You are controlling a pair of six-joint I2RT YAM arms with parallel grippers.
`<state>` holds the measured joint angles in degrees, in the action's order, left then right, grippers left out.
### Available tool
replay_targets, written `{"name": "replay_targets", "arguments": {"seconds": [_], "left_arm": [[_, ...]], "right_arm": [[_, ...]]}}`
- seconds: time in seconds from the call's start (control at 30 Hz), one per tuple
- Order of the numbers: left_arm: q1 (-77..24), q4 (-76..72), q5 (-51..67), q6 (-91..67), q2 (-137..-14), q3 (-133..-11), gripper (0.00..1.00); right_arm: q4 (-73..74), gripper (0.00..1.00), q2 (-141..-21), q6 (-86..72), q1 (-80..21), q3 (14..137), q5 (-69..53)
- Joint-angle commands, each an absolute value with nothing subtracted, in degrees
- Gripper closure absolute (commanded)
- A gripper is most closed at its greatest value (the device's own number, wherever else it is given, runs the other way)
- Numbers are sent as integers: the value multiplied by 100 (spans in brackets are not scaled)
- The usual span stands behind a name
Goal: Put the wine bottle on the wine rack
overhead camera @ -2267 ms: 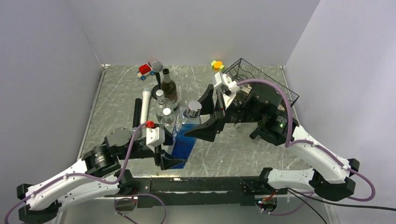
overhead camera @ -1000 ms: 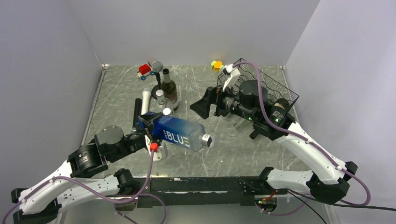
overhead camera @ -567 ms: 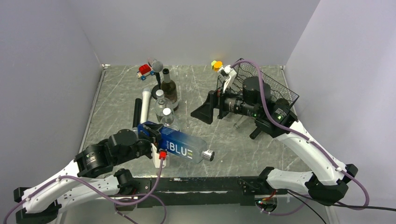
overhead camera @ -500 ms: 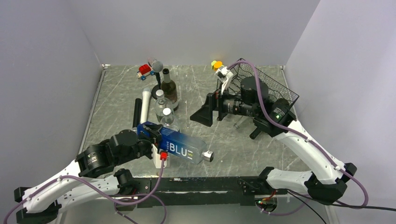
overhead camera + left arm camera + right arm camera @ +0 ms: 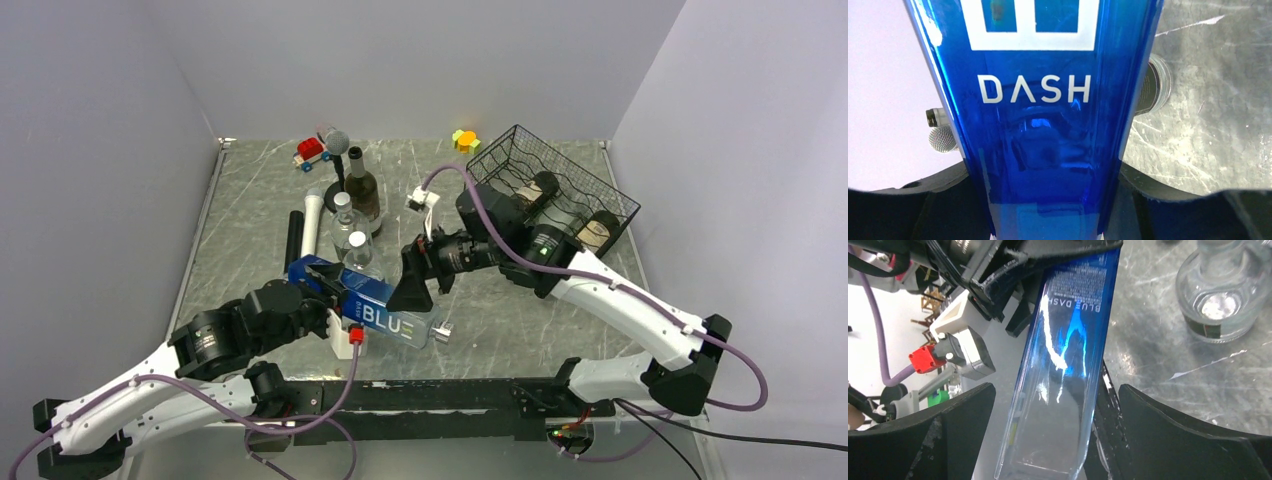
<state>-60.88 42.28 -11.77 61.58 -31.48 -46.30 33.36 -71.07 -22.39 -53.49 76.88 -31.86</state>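
The wine bottle (image 5: 385, 318) is a square blue one marked DASH BLUE, lying level above the table's near left with its silver cap (image 5: 441, 329) pointing right. My left gripper (image 5: 335, 305) is shut on its dark blue base end, and the glass (image 5: 1048, 100) fills the space between the jaws of that gripper (image 5: 1048, 210). My right gripper (image 5: 412, 285) stands open, its jaws either side of the bottle's pale shoulder (image 5: 1068, 355) with gaps on both sides (image 5: 1053, 430). The black wire wine rack (image 5: 520, 150) sits at the back right.
Two dark bottles (image 5: 545, 185) (image 5: 598, 228) lie in the rack. A dark upright bottle (image 5: 360, 185), two clear glass bottles (image 5: 345, 225) (image 5: 1220, 300), a white tube (image 5: 313, 225) and a black tube (image 5: 295, 240) crowd behind the held bottle. A microphone (image 5: 335, 140), toy car (image 5: 312, 150) and yellow toy (image 5: 465, 140) lie at the back.
The left arm tipped the blue bottle from upright to level and moved its held end left and back. The right arm moved down, bringing its open jaws around the bottle.
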Motion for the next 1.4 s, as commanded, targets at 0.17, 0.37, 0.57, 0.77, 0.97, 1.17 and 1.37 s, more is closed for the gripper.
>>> {"name": "replay_targets", "arguments": {"seconds": [0.17,0.37,0.57,0.77,0.97,1.17,1.37], "left_arm": [[-6082,3103,-1784,6415,-3112,-4791,99],[-6082,3033,-1905,6417,-3124,-4772,99],[-6082,3016,-2219,6279,-3194,-4763,99],[-6082,2978,-2217,6117,-3179,-4790,99],[-6082,2893,-2414,6039,-3175,-4781,97],[-6082,3067,-2527,6091,-3174,-4840,99],[-6082,3179,-2608,6018,-3174,-4896,99]], "right_arm": [[3679,6,-7352,-2216,-5858,7559,-3119],[3809,15,-7570,-2302,-6045,7515,-2971],[3897,42,-7696,-2418,-6114,7575,-2757],[3924,79,-7745,-2556,-6165,7635,-2542],[3946,100,-7681,-2708,-6168,7677,-2163],[3950,45,-7583,-2658,-6170,7703,-2291],[3924,20,-7384,-2579,-6171,7526,-2315]]}}
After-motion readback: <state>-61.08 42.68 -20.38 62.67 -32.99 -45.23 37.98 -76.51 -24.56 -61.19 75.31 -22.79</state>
